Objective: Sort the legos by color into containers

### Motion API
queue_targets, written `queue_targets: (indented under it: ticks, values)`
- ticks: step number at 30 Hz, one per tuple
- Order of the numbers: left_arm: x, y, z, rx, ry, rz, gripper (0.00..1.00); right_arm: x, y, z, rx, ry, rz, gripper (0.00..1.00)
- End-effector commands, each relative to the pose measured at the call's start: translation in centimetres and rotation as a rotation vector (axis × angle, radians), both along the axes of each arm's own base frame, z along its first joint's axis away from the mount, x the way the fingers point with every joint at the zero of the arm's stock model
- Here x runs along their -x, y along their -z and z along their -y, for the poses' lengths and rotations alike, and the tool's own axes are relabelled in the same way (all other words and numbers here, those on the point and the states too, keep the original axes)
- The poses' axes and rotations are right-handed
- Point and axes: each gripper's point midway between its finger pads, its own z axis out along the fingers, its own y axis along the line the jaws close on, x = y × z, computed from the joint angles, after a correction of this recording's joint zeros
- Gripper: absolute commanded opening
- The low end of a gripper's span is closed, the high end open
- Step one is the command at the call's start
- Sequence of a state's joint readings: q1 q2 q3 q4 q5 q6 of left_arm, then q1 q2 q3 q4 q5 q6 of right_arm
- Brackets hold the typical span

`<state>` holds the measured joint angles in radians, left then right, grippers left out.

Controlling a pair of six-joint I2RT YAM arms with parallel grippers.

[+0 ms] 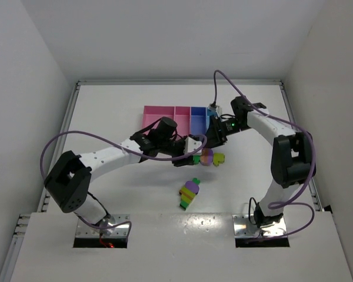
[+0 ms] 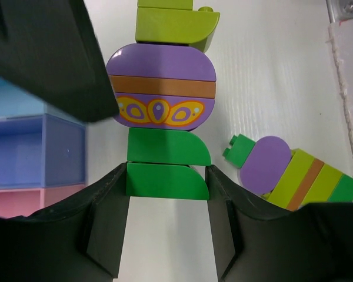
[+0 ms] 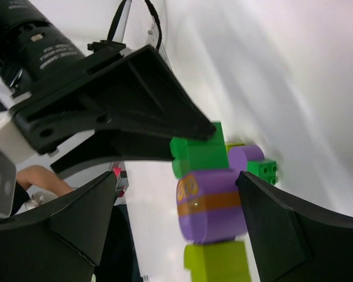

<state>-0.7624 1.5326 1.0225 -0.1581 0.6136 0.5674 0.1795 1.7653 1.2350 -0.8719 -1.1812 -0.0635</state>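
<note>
A clump of legos (image 1: 207,157) is held up above the table in front of the containers (image 1: 165,116). It is made of two dark green bricks, a purple brick (image 2: 160,61) with an orange stripe, and a yellow-green brick (image 2: 172,26). My left gripper (image 2: 166,170) is shut on the end dark green brick (image 2: 165,182). The right gripper (image 3: 176,176) stands open around the purple brick (image 3: 212,202), its right finger (image 3: 276,229) close beside it. A second multicoloured clump (image 1: 189,194) lies nearer the arm bases, also seen in the left wrist view (image 2: 294,173).
The containers form a row of wide pink, narrow pink (image 1: 182,117) and blue (image 1: 198,119) bins; the right arm (image 1: 253,120) covers the row's right end. In the left wrist view the blue bin (image 2: 35,147) sits just left of the held clump. White walls surround the table.
</note>
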Motion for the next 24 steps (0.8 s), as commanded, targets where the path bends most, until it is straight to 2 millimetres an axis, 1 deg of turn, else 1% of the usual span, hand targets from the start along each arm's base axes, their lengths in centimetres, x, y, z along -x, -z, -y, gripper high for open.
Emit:
queue_targets:
  ticks: [1,3,4,5,6,7,8,9,11,12,13,14,15,17,18,19,21,22,23,24]
  values:
    - [-1.2,-6.0,1.6,0.160,0.002,0.153,0.32,0.3,-0.5,-1.0,-0.042,-0.017,-0.027,0.85]
    - [-0.8,-6.0,1.8,0.160,0.011,0.152,0.32,0.0,-0.6,-0.9,-0.035,-0.015,-0.014,0.85]
    - [-1.0,-5.9,1.7,0.156,0.001,0.157,0.32,0.0,-0.6,-0.9,-0.035,-0.015,-0.014,0.85]
    - [-1.2,-6.3,1.9,0.172,-0.004,0.162,0.32,0.2,-0.4,-1.2,-0.033,-0.024,-0.024,0.85]
    - [-1.7,-6.9,1.8,0.178,-0.027,0.188,0.32,0.3,-0.2,-1.2,-0.031,-0.024,-0.033,0.83]
    - [-1.9,-7.1,1.8,0.185,-0.039,0.192,0.32,0.8,-0.1,-1.4,-0.029,-0.040,-0.036,0.81]
    - [-2.2,-7.3,1.9,0.190,-0.047,0.203,0.32,0.8,-0.1,-1.4,-0.029,-0.040,-0.036,0.79]
    - [-2.4,-7.3,1.8,0.185,-0.058,0.207,0.32,1.2,0.2,-1.3,-0.026,-0.044,-0.047,0.74]
    - [-3.0,-7.6,1.7,0.189,-0.087,0.232,0.32,2.1,0.2,-1.4,-0.025,-0.066,-0.048,0.68]
    - [-2.9,-7.6,1.9,0.187,-0.086,0.234,0.32,2.4,0.2,-1.6,-0.024,-0.077,-0.048,0.61]
    - [-3.0,-7.6,1.8,0.184,-0.094,0.237,0.32,2.6,0.4,-1.6,-0.022,-0.077,-0.058,0.55]
    - [-3.0,-7.6,1.8,0.184,-0.094,0.237,0.32,2.6,0.0,-1.6,-0.034,-0.081,-0.043,0.49]
    - [-3.1,-7.3,1.7,0.183,-0.108,0.232,0.31,2.6,0.0,-1.6,-0.034,-0.081,-0.043,0.37]
    - [-3.1,-7.3,1.7,0.183,-0.108,0.232,0.31,2.7,-0.1,-1.7,-0.043,-0.082,-0.045,0.26]
    - [-3.1,-6.8,1.5,0.172,-0.116,0.228,0.31,2.7,-0.1,-1.7,-0.043,-0.082,-0.045,0.20]
    - [-3.1,-6.8,1.5,0.172,-0.116,0.228,0.31,2.7,-0.1,-1.7,-0.043,-0.082,-0.045,0.10]
    - [-2.7,-6.0,1.1,0.154,-0.115,0.212,0.31,3.0,-0.3,-1.6,-0.044,-0.083,-0.040,0.02]
    - [-2.4,-6.3,0.7,0.154,-0.111,0.224,0.31,2.8,-0.3,-1.3,-0.044,-0.072,-0.040,0.00]
    - [-1.9,-5.2,0.2,0.128,-0.105,0.212,0.31,3.2,-0.3,-1.2,-0.045,-0.078,-0.032,0.00]
    - [-1.5,-4.7,-0.2,0.115,-0.104,0.199,0.31,3.6,-0.4,-1.1,-0.044,-0.083,-0.034,0.00]
